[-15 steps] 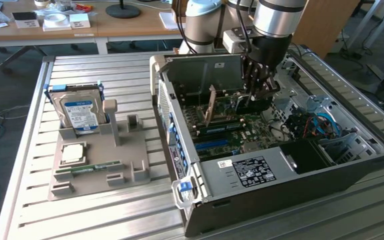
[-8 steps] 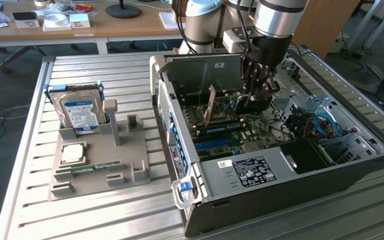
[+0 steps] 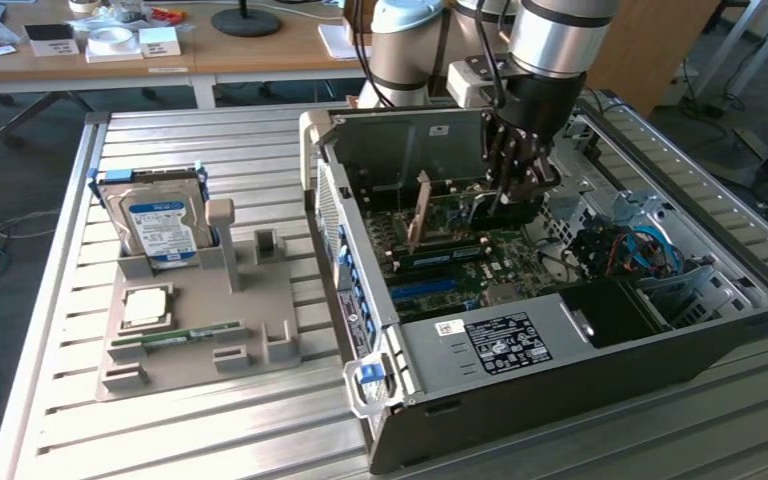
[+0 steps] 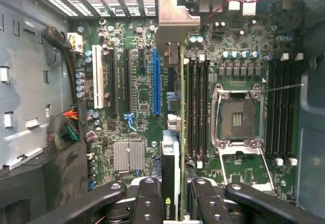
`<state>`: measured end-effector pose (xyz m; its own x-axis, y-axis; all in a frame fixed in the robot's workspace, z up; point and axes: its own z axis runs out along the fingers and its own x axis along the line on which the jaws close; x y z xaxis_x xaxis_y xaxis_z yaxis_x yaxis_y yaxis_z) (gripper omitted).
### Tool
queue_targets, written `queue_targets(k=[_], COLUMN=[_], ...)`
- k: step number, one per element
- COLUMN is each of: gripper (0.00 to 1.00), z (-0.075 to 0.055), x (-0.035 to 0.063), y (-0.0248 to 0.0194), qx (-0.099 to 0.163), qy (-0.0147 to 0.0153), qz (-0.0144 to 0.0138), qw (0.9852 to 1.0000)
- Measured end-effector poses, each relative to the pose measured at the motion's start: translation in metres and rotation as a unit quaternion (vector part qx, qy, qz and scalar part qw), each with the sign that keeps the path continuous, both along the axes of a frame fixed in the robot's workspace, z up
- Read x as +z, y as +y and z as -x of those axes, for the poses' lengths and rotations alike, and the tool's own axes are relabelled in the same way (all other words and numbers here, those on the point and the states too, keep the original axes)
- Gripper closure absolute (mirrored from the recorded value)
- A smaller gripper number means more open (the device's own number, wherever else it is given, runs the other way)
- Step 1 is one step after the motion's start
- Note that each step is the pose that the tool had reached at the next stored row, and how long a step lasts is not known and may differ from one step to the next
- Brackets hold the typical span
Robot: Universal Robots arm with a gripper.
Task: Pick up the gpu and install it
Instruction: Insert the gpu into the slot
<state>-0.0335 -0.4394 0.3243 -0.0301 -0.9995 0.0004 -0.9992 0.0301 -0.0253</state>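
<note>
On the slatted table [image 3: 224,420], your pincer [image 4: 175,203] clamps the gpu [image 4: 170,163] inside the open case [image 3: 558,380], motherboard [image 4: 137,82] directly beneath it.

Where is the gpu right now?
In the wrist view, the gpu hangs edge-on in the shut end effector inside the computer case, over the motherboard, between the blue slot and the long black slots.
</note>
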Motion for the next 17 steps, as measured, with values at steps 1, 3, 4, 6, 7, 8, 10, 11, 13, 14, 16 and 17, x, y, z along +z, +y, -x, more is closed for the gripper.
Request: queue_targets(k=[1, 3, 4, 6, 7, 8, 10, 11, 13, 14, 16, 17], gripper=[0.73, 0.73, 0.73, 0.73, 0.73, 0.73, 0.73, 0.73, 0.73, 0.73, 0.73, 0.73], z=[0.0, 0.0, 0.0, 0.0, 0.0, 0.0, 0.0001, 0.0001, 0.0, 0.0, 0.0, 0.0], x=[-0.0002, -0.0008, -0.0011, -0.0016, -0.0021, -0.0024, -0.0026, -0.0026, -0.0026, -0.0026, -0.0026, -0.0026], y=[-0.0008, -0.003, -0.0043, -0.0065, -0.0074, -0.0079, -0.0081, -0.0081, -0.0081, -0.0082, -0.0082, -0.0081], qx=[0.0, 0.0, -0.001, -0.001, -0.001, -0.001, -0.001, -0.001, -0.001, -0.001, -0.001, -0.001], qy=[0.0006, 0.0022, 0.0029, 0.0034, 0.0034, 0.0034, 0.0034, 0.0034, 0.0034, 0.0034, 0.0034, 0.0034], qz=[0.0, -0.0008, -0.0013, -0.0025, -0.0037, -0.005, -0.0065, -0.0065, -0.0066, -0.0089, -0.0124, -0.0124], qw=[1.0, 1.0, 1.0, 1.0, 1.0, 1.0, 1.0, 1.0, 1.0, 1.0, 0.9999, 0.9999])
